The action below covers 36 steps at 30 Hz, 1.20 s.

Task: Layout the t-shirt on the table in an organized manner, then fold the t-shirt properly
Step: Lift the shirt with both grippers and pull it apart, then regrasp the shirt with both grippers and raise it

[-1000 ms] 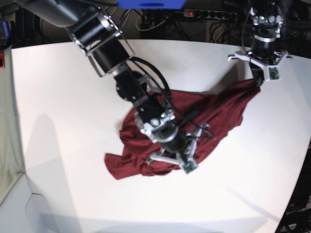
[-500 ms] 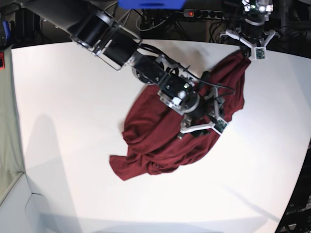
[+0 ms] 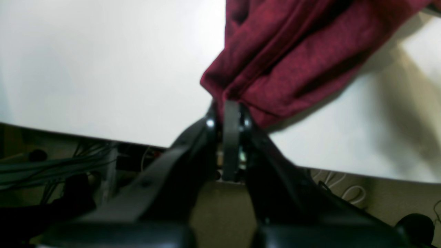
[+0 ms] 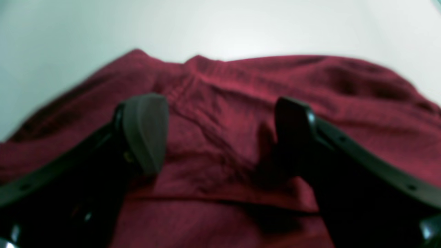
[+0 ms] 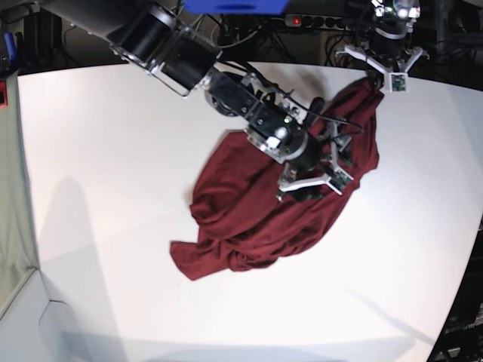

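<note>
Sprawling in soft, rumpled folds across the middle of the base view, from a bunched lower-left corner up to a pulled peak at upper right: the t-shirt (image 5: 249, 219), dark maroon knit, faintly heathered, unprinted. Pinched at that peak by the left gripper (image 5: 375, 75), black fingers pressed together on a gathered fold of cloth close to the far table rim; seen from the left wrist as a bundle of creases fanning out from the clamped tips (image 3: 231, 106). Hovering over the garment's mid-right part: the right gripper (image 5: 311, 185), spread wide with nothing in its grasp, two rounded matte dark pads (image 4: 146, 132) well apart above wrinkled fabric. Blurred at the edges of the right wrist view, so whether the pads touch the cloth cannot be told. Lying under everything: the table (image 5: 106, 188), broad, smooth, matte white, curved along its far side, soft grey shadows at lower left. Crowding the dark background beyond the rim: tangled cables (image 5: 241, 34) and a power strip (image 5: 324, 23) with a red light.
</note>
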Motion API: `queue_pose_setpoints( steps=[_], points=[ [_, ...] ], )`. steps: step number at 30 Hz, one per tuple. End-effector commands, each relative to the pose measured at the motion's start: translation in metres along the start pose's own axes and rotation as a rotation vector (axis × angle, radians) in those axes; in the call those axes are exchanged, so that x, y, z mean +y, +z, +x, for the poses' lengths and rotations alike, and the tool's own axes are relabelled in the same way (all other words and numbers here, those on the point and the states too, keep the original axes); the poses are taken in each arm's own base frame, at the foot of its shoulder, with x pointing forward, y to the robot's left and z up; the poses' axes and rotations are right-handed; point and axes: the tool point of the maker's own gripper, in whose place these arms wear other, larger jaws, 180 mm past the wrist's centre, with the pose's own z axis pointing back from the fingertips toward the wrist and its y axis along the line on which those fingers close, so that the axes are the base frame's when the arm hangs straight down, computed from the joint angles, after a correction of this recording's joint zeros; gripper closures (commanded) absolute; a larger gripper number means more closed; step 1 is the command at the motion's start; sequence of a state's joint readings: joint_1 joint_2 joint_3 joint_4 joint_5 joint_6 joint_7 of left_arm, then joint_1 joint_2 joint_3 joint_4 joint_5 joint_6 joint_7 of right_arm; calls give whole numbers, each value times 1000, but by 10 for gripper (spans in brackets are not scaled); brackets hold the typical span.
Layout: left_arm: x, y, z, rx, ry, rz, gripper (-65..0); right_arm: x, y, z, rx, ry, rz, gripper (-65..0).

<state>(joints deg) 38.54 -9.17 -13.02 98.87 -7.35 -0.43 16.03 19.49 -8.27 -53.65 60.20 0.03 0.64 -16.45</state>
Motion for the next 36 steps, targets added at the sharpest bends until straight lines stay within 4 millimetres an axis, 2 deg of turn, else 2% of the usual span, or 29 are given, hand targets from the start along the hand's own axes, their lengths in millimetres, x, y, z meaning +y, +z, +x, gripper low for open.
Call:
queue_pose_setpoints(
  steps=[1, 6, 10, 12, 15, 23, 28, 30, 34, 36],
  points=[
    [2, 3, 6, -25, -5, 3, -2, -3, -2, 20, -56, 7, -4, -489],
    [2, 3, 6, -26, -5, 2, -2, -2, -5, 13, -94, 5, -2, -488],
    [-4, 3, 5, -24, -6, -12, -2, -2, -5, 17, -126, 5, -2, -485],
    [-4, 3, 5, -24, -6, -12, -2, -2, -5, 17, -126, 5, -2, -458],
    [-4, 2, 6, -26, -5, -12, -2, -2, -5, 17, -126, 5, -2, -361],
    [-4, 2, 7, -29, -5, -12, -2, -3, -5, 18, -126, 6, -2, -13],
    [-3, 2, 7, -29, -6, -8, -2, -4, -5, 16, -110, 6, -4, 0],
    [-2, 2, 9, -34, -6, -6, -2, -5, -4, 22, -108, 4, -7, 0],
    [-2, 3, 13, -45, -7, -6, -2, -4, 7, 58, -189, 4, -7, 0],
    [-3, 2, 24, -74, -6, -9, -2, -5, 14, 75, -225, 4, -9, 0]
  ],
)
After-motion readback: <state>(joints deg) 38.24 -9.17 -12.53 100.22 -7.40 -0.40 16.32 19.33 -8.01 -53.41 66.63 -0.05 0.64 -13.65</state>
